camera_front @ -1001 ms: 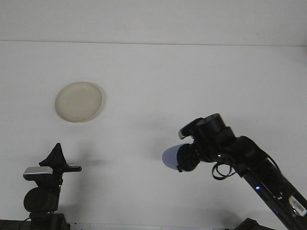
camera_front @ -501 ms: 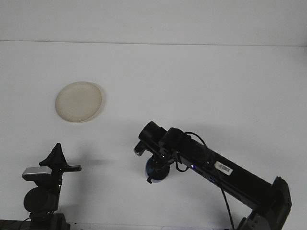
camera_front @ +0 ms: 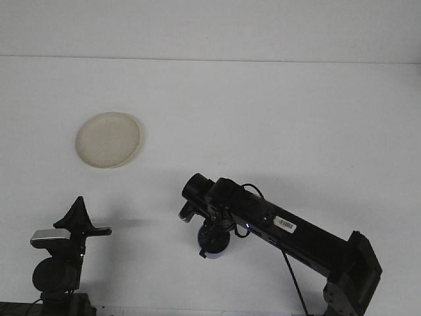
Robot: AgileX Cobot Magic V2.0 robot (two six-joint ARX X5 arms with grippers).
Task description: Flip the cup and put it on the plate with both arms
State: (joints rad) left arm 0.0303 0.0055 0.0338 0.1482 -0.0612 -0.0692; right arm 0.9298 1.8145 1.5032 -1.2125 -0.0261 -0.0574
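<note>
A pale round plate lies on the white table at the left. My right arm reaches in from the lower right to the table's front centre. Its gripper points down and is shut on a blue cup. Only the cup's lower blue part shows under the fingers, at or just above the table surface; which way it faces is hidden. My left gripper stands low at the front left, below the plate and well apart from the cup. It comes to a closed point with nothing in it.
The right arm's black link and cable slant across the front right. The left arm's wrist camera sits at the front left edge. The table's far edge meets the wall at the top.
My right arm has swung left and stretched out, carrying the blue cup down and leftward. The cup was sideways a second ago; it is now under the gripper. The left arm has not moved.
</note>
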